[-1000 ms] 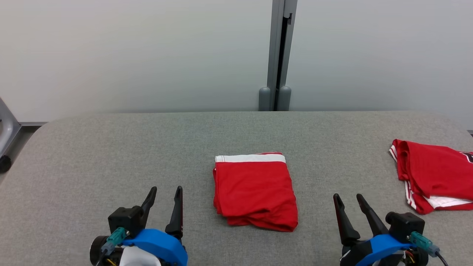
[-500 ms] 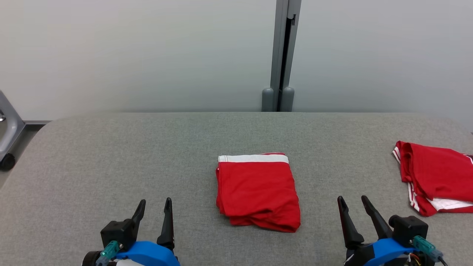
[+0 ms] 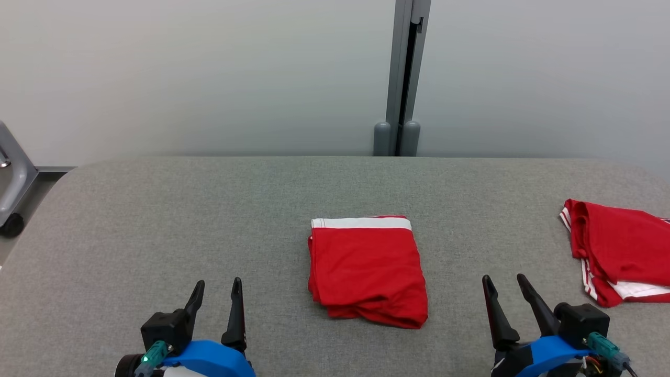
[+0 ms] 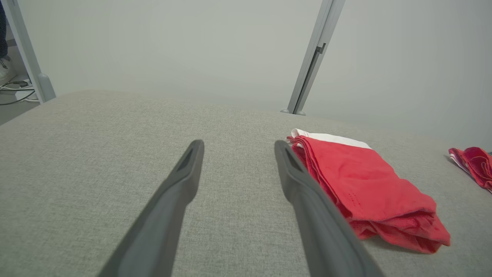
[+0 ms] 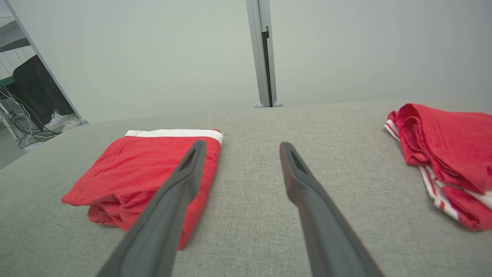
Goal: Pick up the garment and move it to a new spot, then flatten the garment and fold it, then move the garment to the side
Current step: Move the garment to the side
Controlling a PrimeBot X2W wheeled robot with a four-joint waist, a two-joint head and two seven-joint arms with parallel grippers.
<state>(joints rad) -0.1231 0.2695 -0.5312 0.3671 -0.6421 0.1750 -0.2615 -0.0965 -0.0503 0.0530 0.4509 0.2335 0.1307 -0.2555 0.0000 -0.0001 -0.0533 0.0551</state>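
Grey cloth tabletop (image 3: pixel 157 209) bears the folded red garment (image 3: pixel 366 272) in front of the grey post (image 3: pixel 399 78). It seems soft, light and floppy, so grasp its thick side edges. Left gripper (image 3: pixel 218 284) and right gripper (image 3: pixel 504 279) stand open, empty.

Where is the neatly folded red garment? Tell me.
Head view: the folded red cloth garment with a white band lies centred on the grey fabric table, left of the rumpled red-and-white garment.

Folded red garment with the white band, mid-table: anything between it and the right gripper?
Nothing: only bare grey fabric tabletop lies between the folded red garment and the open right gripper, as the head view shows.
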